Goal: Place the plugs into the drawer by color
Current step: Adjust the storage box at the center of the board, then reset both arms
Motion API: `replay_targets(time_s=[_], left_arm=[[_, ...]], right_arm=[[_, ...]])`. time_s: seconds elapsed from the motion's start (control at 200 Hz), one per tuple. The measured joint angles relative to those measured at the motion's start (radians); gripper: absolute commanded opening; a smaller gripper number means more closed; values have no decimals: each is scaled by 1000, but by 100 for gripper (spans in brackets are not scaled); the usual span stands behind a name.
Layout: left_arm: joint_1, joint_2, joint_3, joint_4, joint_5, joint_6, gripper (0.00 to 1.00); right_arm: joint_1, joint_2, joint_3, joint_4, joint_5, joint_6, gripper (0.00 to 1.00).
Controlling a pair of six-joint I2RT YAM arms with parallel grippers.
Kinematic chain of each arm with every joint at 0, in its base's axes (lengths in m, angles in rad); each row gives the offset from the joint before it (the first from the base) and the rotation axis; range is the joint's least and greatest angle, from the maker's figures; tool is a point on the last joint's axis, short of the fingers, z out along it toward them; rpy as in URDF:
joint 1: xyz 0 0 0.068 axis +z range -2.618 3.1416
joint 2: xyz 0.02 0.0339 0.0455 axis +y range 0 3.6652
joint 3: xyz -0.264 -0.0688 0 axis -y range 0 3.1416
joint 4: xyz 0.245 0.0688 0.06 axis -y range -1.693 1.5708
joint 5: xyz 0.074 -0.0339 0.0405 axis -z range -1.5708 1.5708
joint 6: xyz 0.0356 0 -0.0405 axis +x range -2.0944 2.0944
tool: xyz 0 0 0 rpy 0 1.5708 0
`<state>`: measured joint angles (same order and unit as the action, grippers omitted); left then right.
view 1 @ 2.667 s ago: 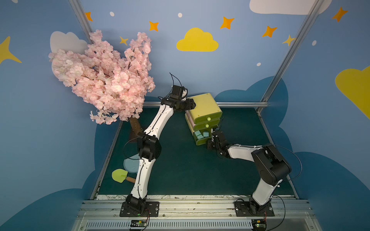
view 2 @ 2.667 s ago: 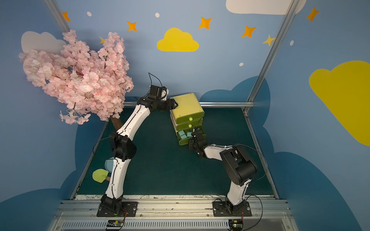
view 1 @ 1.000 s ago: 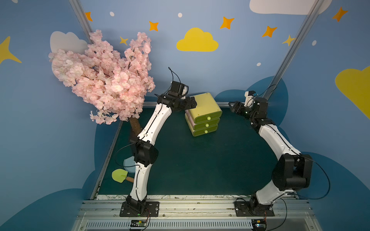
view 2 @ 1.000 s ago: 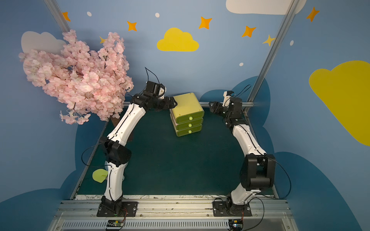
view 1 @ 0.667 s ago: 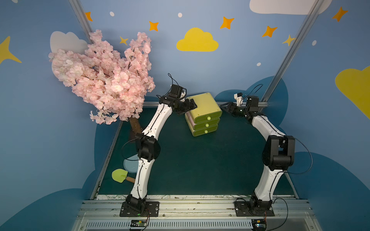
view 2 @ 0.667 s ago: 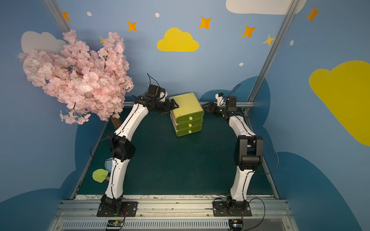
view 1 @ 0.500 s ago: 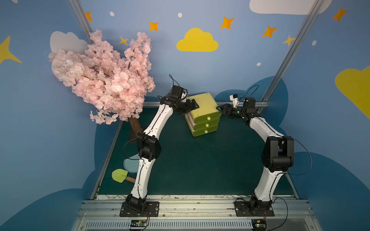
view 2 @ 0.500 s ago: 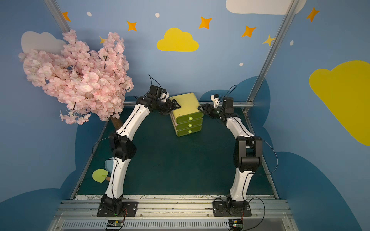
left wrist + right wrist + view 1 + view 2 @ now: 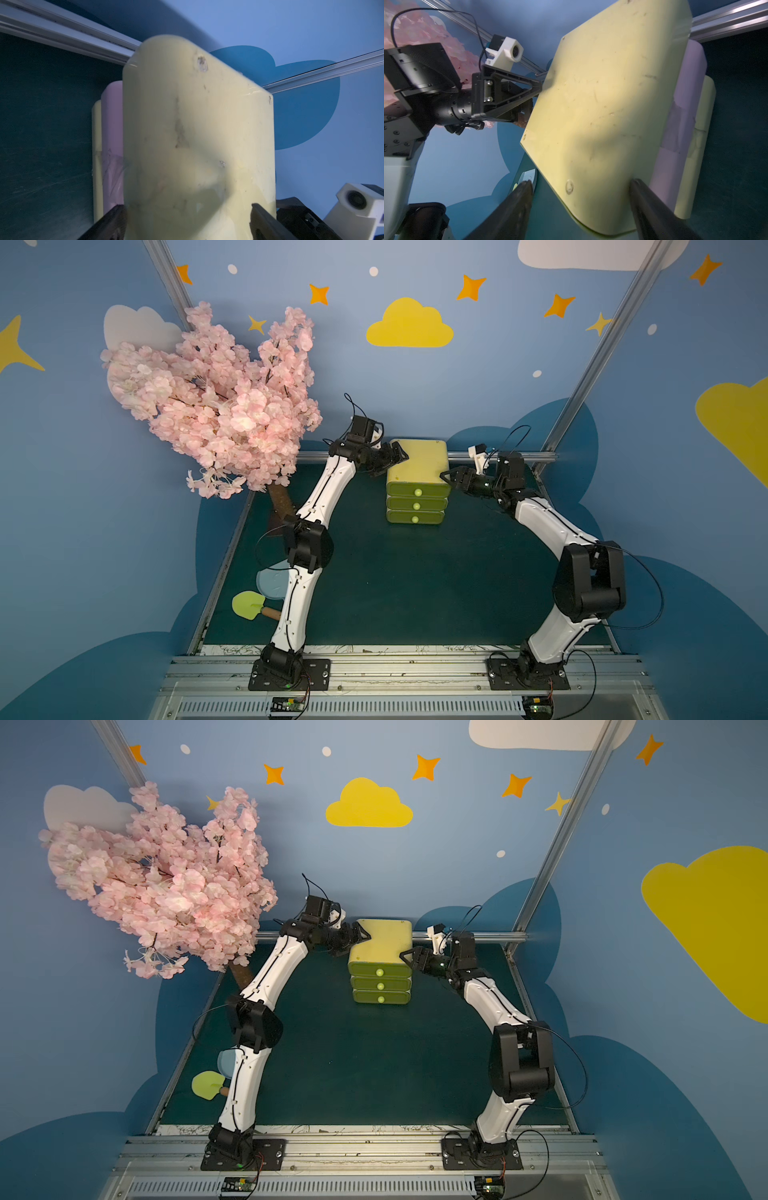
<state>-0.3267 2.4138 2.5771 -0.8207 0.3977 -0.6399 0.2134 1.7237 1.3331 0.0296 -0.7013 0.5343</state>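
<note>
- the drawer cabinet (image 9: 417,466) stands at the middle of the worktop's (image 9: 415,580) far edge, all three drawers shut, round knobs (image 9: 417,492) facing the near edge.
- no plugs are in sight; most likely they lie inside the shut drawers.
- the left gripper (image 9: 391,463) straddles the cabinet's top at its left edge, jaws spread wide; whether they press on it cannot be told.
- the right gripper (image 9: 447,482) is at the top's right near corner, jaws spread, with a gap beside one fingertip (image 9: 525,191) in the right wrist view.
- sorting looks finished; the arms seem to be squaring the cabinet. next, both should let go and back away without dragging it.
- a few seconds earlier the bottom drawer stood open showing blue plugs and the cabinet sat skewed; now it is shut and square.
</note>
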Motion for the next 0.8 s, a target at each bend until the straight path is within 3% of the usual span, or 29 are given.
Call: replay_targets(time_s=[0.165, 0.265, 0.446, 0.621, 0.716, 0.796], left_arm=[[-22, -19, -17, -34, -47, 92, 93], [-49, -124, -148, -59, -120, 171, 96], [-109, -562, -653, 65, -296, 296, 100], [-117, -1019, -1228, 456, -385, 369, 100], [-112, -1142, -1499, 650, -407, 436, 100], [-111, -1167, -1713, 789, -452, 515, 100]], right_arm=[[2, -72, -44, -66, 37, -50, 88], [-18, -168, -83, -154, 112, -112, 91], [-119, -472, -288, -183, 391, -156, 97], [-129, -728, -613, -65, 691, -272, 97], [-126, -767, -751, -13, 827, -351, 97], [-127, -767, -874, 92, 883, -431, 97]])
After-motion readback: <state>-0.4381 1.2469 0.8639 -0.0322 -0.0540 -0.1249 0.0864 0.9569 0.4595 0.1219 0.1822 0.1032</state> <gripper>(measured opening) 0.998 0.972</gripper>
